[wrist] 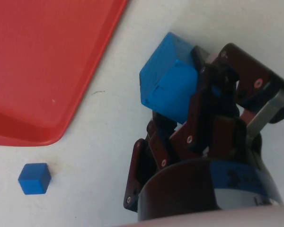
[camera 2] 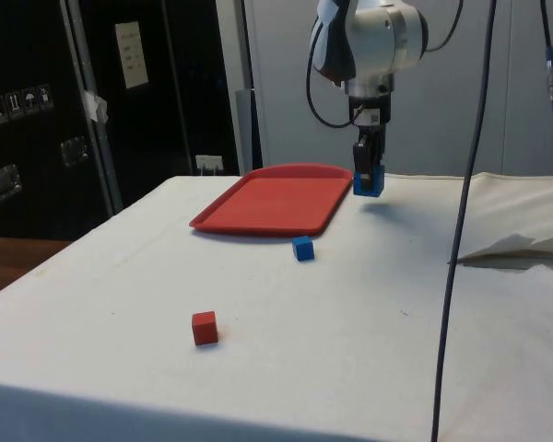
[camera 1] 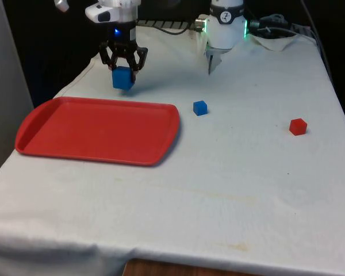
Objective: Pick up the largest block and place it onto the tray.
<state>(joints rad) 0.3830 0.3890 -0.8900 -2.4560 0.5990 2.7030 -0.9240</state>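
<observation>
**Big blue block off the bench, just short of the tray**

While the gripper [camera 1: 124,68] hangs above the cloth, here's the count: two blue blocks, one red block, one red tray. Three cubes total.

The large blue block [camera 1: 123,78] is clamped between the gripper's fingers, lifted clear of the bench [camera 1: 247,172], jaws closed only as far as the cube's width. It sits just outside the red tray's [camera 1: 98,129] far rim, not over it.

From the side view you can see the gap under the held block, and that the small blue block [camera 2: 302,248] rests on the cloth near the tray's edge, a way off from the gripper. The red block [camera 2: 204,328] is well apart from it, farthest of all.

In the wrist view the held block looks tilted in the grasp, one corner poking out past the fingers [wrist: 213,101].
</observation>
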